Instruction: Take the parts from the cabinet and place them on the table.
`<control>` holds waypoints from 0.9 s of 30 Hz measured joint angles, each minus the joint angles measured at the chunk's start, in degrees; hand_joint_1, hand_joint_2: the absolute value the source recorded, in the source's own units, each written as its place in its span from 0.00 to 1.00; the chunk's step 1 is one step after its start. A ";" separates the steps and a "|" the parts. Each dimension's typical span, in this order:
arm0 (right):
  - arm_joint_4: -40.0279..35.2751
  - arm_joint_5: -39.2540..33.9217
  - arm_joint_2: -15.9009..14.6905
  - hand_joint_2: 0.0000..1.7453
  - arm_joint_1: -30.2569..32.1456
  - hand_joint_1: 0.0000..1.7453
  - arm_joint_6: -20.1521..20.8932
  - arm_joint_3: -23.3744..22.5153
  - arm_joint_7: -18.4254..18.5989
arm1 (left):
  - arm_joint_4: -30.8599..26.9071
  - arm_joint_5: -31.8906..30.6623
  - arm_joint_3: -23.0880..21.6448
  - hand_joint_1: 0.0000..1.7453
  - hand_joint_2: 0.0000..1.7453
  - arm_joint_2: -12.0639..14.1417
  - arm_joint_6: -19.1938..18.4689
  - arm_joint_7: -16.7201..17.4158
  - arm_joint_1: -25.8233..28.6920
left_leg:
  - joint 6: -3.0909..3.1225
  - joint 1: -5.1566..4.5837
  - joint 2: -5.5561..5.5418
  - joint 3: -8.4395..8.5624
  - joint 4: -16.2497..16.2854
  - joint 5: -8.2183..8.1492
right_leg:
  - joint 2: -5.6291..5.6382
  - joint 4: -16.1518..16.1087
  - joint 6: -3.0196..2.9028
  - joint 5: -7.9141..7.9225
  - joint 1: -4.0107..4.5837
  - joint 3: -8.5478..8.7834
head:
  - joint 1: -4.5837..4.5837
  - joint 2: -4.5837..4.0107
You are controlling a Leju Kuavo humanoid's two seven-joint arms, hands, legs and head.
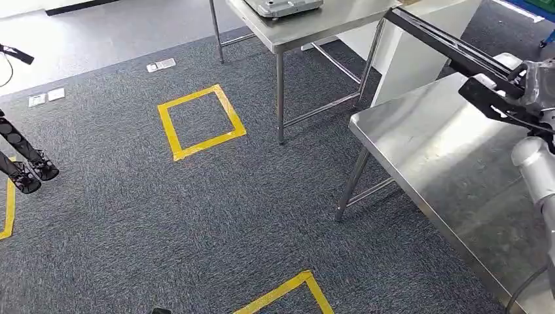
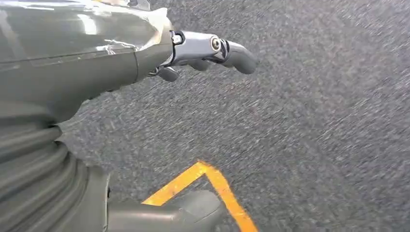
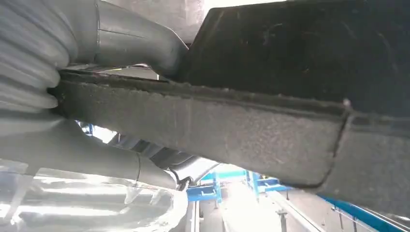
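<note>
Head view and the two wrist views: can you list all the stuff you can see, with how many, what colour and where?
black part: one, black, long and flat, held over the near table at the right.
near table: one, shiny steel, at the right.
far table: one, steel, at the top middle.
metal tray: one, grey, on the far table.
tape squares: one whole and parts of two more, yellow, on the carpet.
floor plates: four, pale, on the carpet at the upper left.
carpet: grey, all across the floor.
right hand: one, grey, holds the black part.
left hand: one, grey, fingers curled, holds nothing, above the carpet.
</note>
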 joint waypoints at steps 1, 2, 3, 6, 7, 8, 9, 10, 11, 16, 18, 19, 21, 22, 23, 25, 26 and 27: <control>0.02 0.11 0.07 1.00 0.00 0.97 -0.04 -0.02 0.15 | 0.02 -0.11 -0.02 0.00 1.00 -0.02 -0.61 0.74 0.00 | 0.00 0.00 0.00 0.00 0.00 0.00 | 0.00 0.00 0.00 0.00 0.00 0.00 | 0.00 0.00; 0.02 0.17 0.18 1.00 0.00 0.97 -0.13 -0.02 0.24 | 0.02 -0.20 -0.02 0.00 1.00 -0.02 -0.74 1.24 0.00 | 0.00 0.00 0.00 0.00 0.00 0.00 | 0.00 0.00 0.00 0.00 0.00 0.00 | 0.00 0.00; 0.02 0.30 0.26 1.00 0.01 0.97 -0.24 -0.02 0.28 | 0.02 -0.28 -0.07 0.00 1.00 -0.02 -0.78 1.62 0.00 | 0.00 0.00 0.00 0.00 0.00 0.00 | 0.00 0.00 0.00 0.00 0.00 0.00 | 0.00 0.00; 0.02 0.42 0.42 1.00 0.02 0.97 -0.26 -0.02 0.35 | 0.02 -0.39 -0.13 0.00 1.00 -0.02 -0.83 1.99 0.00 | 0.00 0.00 0.00 0.00 0.00 0.00 | 0.00 0.00 0.00 0.00 0.00 0.00 | 0.00 0.00; 0.04 0.41 0.46 1.00 0.02 0.97 -0.26 -0.02 0.35 | 0.02 -0.46 -0.13 0.00 1.00 -0.02 -0.89 2.03 0.00 | 0.00 0.00 0.00 0.00 0.00 0.00 | 0.00 0.00 0.00 0.00 0.00 0.00 | 0.00 0.00; 0.04 0.41 0.50 1.00 0.02 0.97 -0.26 -0.02 0.35 | 0.02 -0.48 -0.13 0.00 1.00 -0.02 -0.89 2.03 0.00 | 0.00 0.00 0.00 0.00 0.00 0.00 | 0.00 0.00 0.00 0.00 0.00 0.00 | 0.00 0.00; 0.04 0.44 0.52 1.00 0.02 0.97 -0.26 -0.02 0.37 | 0.02 -0.55 -0.13 0.00 1.00 -0.02 -0.89 2.05 0.00 | 0.00 0.00 0.00 0.00 0.00 0.00 | 0.00 0.00 0.00 0.00 0.00 0.00 | 0.00 0.00; 0.04 0.44 0.55 1.00 0.02 0.97 -0.28 -0.02 0.37 | 0.02 -0.57 -0.13 0.00 1.00 -0.02 -0.89 2.05 0.00 | 0.00 0.00 0.00 0.00 0.00 0.00 | 0.00 0.00 0.00 0.00 0.00 0.00 | 0.02 0.00; 0.04 0.44 0.57 1.00 0.02 0.97 -0.26 -0.02 0.35 | 0.02 -0.63 -0.13 0.00 1.00 -0.02 -0.89 2.07 0.00 | 0.00 0.00 0.00 0.00 0.00 0.00 | 0.00 0.00 0.00 0.00 0.00 0.00 | 0.00 0.00; 0.09 0.70 0.83 1.00 0.01 0.97 -0.26 -0.02 0.39 | 0.02 -0.96 -0.17 0.00 1.00 -0.02 -0.87 2.38 0.00 | 0.04 -0.10 -0.01 -0.10 0.18 -0.06 | 0.00 -0.01 0.00 0.00 -0.11 0.00 | 0.00 0.00; 0.09 0.94 0.98 1.00 0.02 0.97 -0.26 -0.02 0.39 | 0.02 -0.96 -0.15 0.00 1.00 -0.02 -0.87 2.53 0.00 | 0.09 -0.10 -0.01 -0.20 0.30 -0.09 | 0.00 -0.01 0.02 0.01 -0.21 0.00 | 0.00 0.00; 0.09 0.98 1.07 1.00 0.02 0.97 -0.26 -0.02 0.39 | 0.02 -0.96 -0.17 0.00 1.00 0.00 -0.87 2.53 0.01 | 0.13 -0.10 -0.01 -0.25 0.39 -0.11 | 0.00 -0.01 0.02 0.01 -0.24 0.00 | 0.00 0.00; 0.11 1.01 1.14 1.00 0.03 0.97 -0.24 -0.02 0.39 | 0.02 -1.05 -0.18 0.00 1.00 -0.02 -0.87 2.53 0.01 | 0.31 -0.10 -0.03 -0.34 0.61 -0.23 | 0.00 -0.01 0.07 0.03 -0.39 -0.01 | 0.00 0.00; 0.11 1.01 1.18 1.00 0.03 0.97 -0.24 -0.02 0.39 | 0.02 -1.16 -0.18 0.00 1.00 -0.02 -0.87 2.58 0.01 | 0.44 -0.10 -0.04 -0.40 0.76 -0.31 | 0.00 -0.01 0.11 0.04 -0.40 -0.01 | 0.00 0.00; 0.11 1.01 1.18 1.00 0.03 0.97 -0.24 -0.04 0.39 | 0.02 -1.25 -0.18 0.00 1.00 0.00 -0.87 2.60 0.01 | 0.52 -0.10 -0.04 -0.47 0.86 -0.35 | 0.00 -0.01 0.14 0.05 -0.41 0.00 | 0.00 0.00; 0.11 1.01 1.18 1.00 0.02 0.97 -0.26 -0.11 0.39 | 0.02 -1.44 -0.20 0.00 1.00 0.00 -0.87 2.71 0.01 | 0.79 -0.16 -0.05 -0.63 1.06 -0.43 | 0.00 -0.12 0.39 0.20 -0.53 0.00 | 0.00 0.00; 0.11 1.01 1.14 1.00 0.02 0.97 -0.26 -0.26 0.39 | 0.02 -1.53 -0.20 0.00 1.00 -0.02 -0.87 2.82 0.01 | 1.00 -0.24 -0.05 -0.62 1.02 -0.31 | 0.00 -0.47 0.74 0.44 -0.53 0.03 | 0.00 0.00; 0.09 1.01 0.98 1.00 0.04 0.97 -0.28 -0.44 0.39 | 0.02 -1.59 -0.22 0.00 1.00 -0.02 -0.87 2.84 -0.01 | 1.51 -0.03 0.03 -0.26 0.08 0.15 | -0.02 -0.63 1.00 0.51 -0.11 0.15 | -0.02 0.00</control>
